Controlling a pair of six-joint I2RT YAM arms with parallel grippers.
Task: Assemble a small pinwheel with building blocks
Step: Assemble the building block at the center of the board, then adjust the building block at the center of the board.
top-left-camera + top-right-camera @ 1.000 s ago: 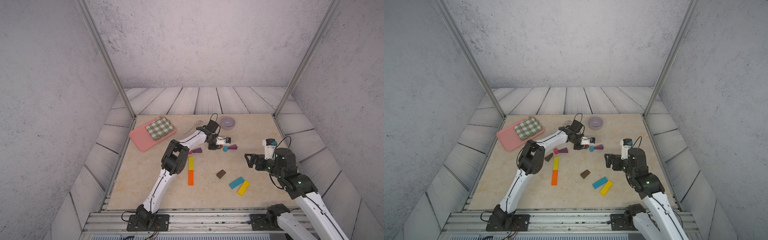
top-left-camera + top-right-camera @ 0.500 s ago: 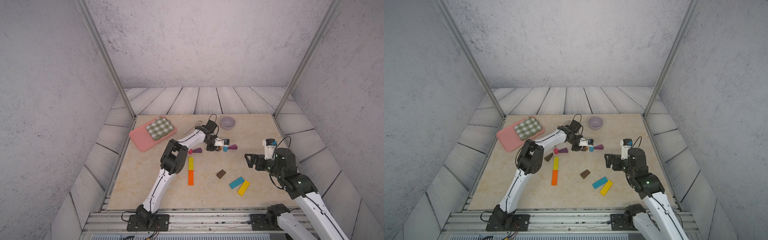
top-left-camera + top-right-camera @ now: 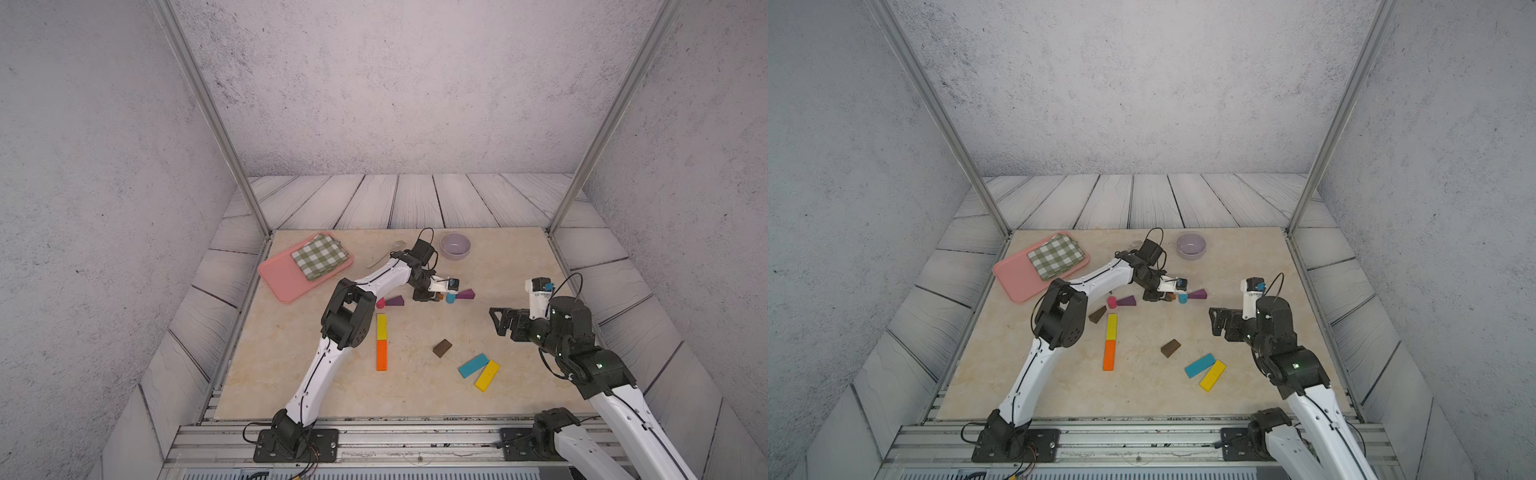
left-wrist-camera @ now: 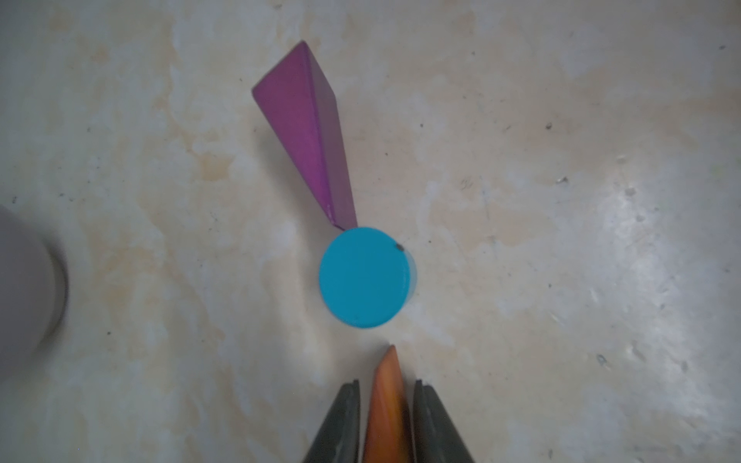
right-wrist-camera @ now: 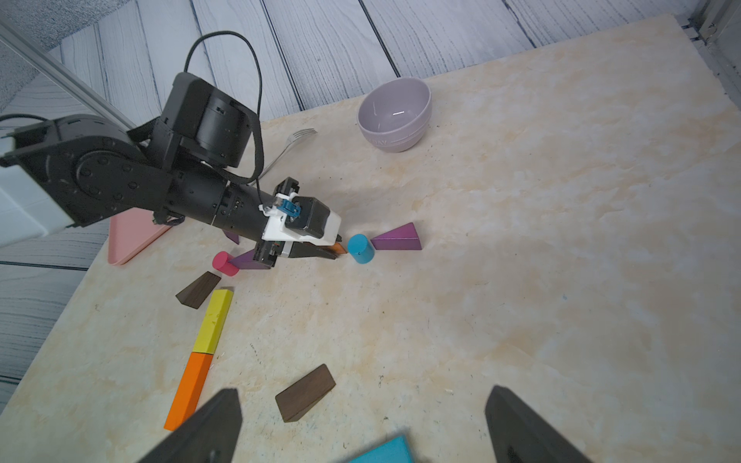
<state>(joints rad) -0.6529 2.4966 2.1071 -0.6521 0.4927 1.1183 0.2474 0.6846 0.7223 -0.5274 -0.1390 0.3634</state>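
Observation:
My left gripper [image 4: 385,387] is shut on a brown-orange wedge [image 4: 388,405] whose thin tip points at an upright blue cylinder [image 4: 363,276], a short gap away. A purple wedge [image 4: 308,124] touches that cylinder's far side with its tip. In a top view the left gripper [image 3: 432,296] sits low over the table beside the blue cylinder [image 3: 451,297]. A pink cylinder [image 3: 380,303] and a second purple wedge [image 3: 395,301] lie behind it. My right gripper [image 5: 367,425] hangs open above a brown wedge [image 5: 305,392] and a blue bar [image 5: 385,451].
A yellow bar [image 3: 381,326] and an orange bar [image 3: 381,354] lie end to end. Another yellow bar [image 3: 487,375] lies by the blue bar [image 3: 473,365]. A brown wedge [image 3: 1097,314] sits by the left arm. Lilac bowl [image 3: 455,245], fork [image 3: 384,257] and pink tray [image 3: 286,278] stand at the back.
My left gripper has shifted a little level over the table with the wedge in it, staying next to the blue cylinder. The right arm has not moved.

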